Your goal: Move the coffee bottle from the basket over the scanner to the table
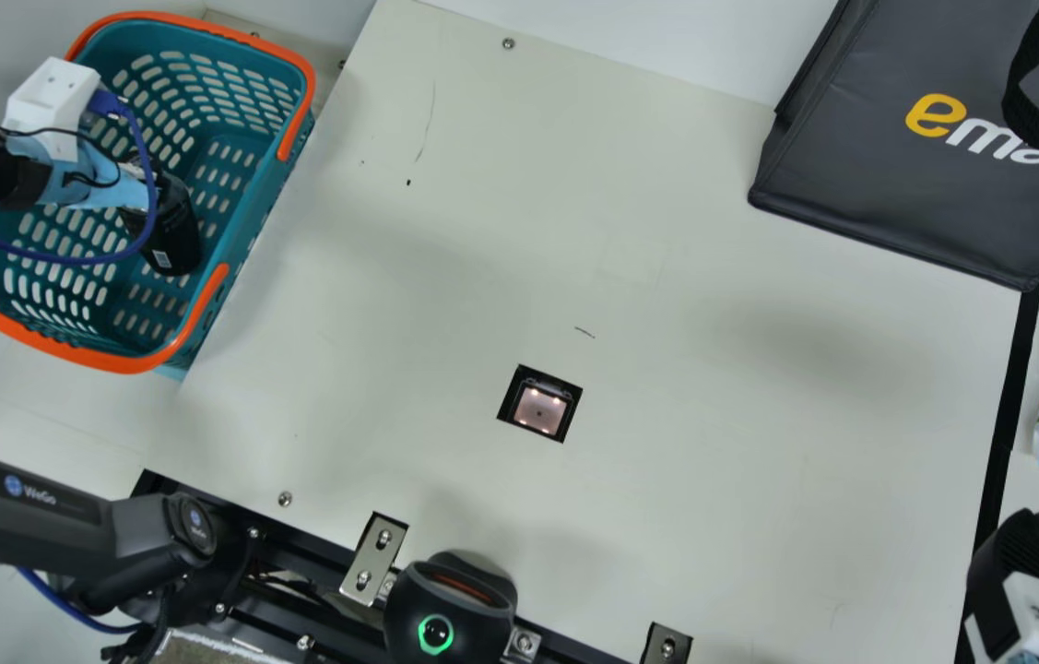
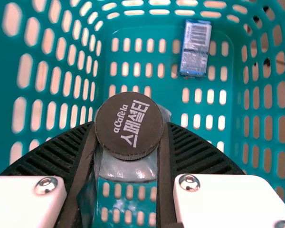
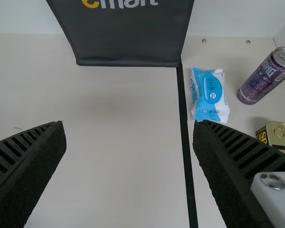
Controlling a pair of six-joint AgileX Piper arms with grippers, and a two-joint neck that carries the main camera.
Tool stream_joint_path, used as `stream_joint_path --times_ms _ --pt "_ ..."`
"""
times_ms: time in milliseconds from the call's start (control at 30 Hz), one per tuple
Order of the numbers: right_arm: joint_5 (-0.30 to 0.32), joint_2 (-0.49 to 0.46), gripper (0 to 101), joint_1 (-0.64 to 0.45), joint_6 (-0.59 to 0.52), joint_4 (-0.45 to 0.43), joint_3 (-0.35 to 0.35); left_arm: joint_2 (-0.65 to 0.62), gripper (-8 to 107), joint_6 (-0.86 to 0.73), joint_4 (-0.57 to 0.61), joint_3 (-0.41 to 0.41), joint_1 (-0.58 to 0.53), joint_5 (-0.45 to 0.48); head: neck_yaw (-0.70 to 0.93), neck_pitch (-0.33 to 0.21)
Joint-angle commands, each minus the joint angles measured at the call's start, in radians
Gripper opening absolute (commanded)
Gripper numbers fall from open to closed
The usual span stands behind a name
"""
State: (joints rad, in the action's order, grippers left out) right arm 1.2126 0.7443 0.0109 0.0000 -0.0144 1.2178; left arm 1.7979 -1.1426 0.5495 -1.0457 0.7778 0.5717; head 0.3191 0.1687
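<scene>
Left gripper (image 1: 143, 184): positioned inside the teal perforated plastic basket with the orange rim (image 1: 134, 363). Its jaws are clamped on the coffee bottle (image 1: 173, 232), a dark cylindrical bottle with a round black cap (image 2: 128, 124) bearing white print. In the left wrist view, the cap sits between the two black ribbed fingers, one at each side. The bottle is within the basket walls; whether its base touches the basket floor cannot be determined. A small blue-and-silver rectangular pack (image 2: 195, 48) lies on the basket floor, apart from the bottle.

Right gripper (image 1: 1019, 557): located at the lower right corner of the main view. Its jaws are apart, with nothing between them.

Counter (image 1: 408, 304): cream, flat surface. The basket is located beside one edge of it. The scanner (image 1: 539, 409), a black square unit with a lit window, is set into the surface. A dark grey fabric bag with a black strap (image 1: 860, 175) is at the far right. A black strip (image 1: 1009, 406) runs from near the bag. Beyond the strip are a blue-and-white soft packet (image 3: 210, 95), a purple cylindrical can (image 3: 262, 81) and a gold-coloured tin (image 3: 281, 137).
</scene>
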Motion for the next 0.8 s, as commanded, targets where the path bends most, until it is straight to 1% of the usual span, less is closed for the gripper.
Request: stream_joint_path --times_ms 0,300,533,767 --pt "0.0 0.0 95 0.0 0.0 0.0 0.0 -0.018 -8 0.093 -0.014 0.005 0.001 -0.008 0.002 -0.03" --pt "0.0 0.0 95 0.0 0.0 0.0 0.0 -0.121 -8 0.398 -0.11 0.017 -0.014 -0.009 0.002 -0.03" --pt "0.0 0.0 95 0.0 0.0 0.0 0.0 -0.211 -8 0.585 -0.177 0.014 -0.043 0.011 0.002 -0.03" --pt "0.0 0.0 95 0.0 0.0 0.0 0.0 -0.301 -8 0.747 -0.242 -0.016 -0.085 0.056 0.002 -0.03"
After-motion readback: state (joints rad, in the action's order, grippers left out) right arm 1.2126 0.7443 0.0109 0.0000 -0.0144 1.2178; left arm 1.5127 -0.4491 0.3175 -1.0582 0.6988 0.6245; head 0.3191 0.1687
